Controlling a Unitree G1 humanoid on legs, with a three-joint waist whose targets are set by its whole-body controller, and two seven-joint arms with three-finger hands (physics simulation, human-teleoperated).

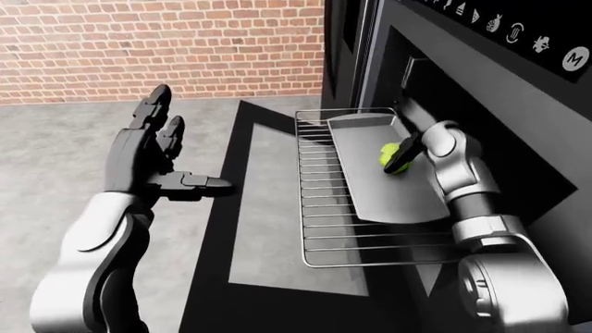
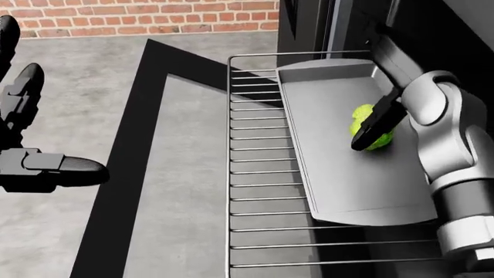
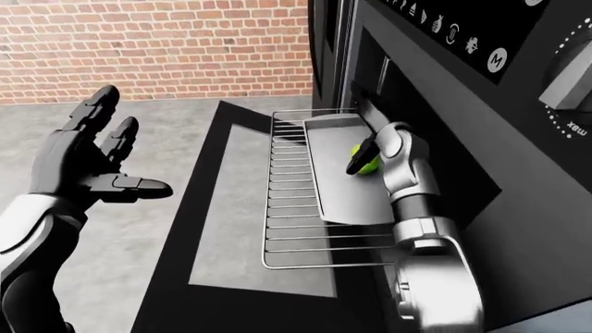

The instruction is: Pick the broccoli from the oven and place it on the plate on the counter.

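The green broccoli point(image 2: 363, 117) lies on a grey baking tray point(image 2: 340, 174), which rests on the pulled-out oven rack point(image 2: 255, 174). My right hand point(image 2: 380, 110) reaches into the oven from the right. One black finger point(image 2: 377, 126) lies across the broccoli, and the other fingers point(image 2: 390, 52) stretch past it toward the oven cavity, so the hand is open. My left hand point(image 1: 153, 149) is open and empty, raised over the floor left of the oven door. No plate or counter shows in any view.
The black oven door point(image 2: 185, 174) hangs open and flat below the rack. The oven's control panel point(image 1: 518, 31) is at the upper right. A brick wall point(image 1: 157, 41) and a grey floor point(image 1: 55, 146) fill the left.
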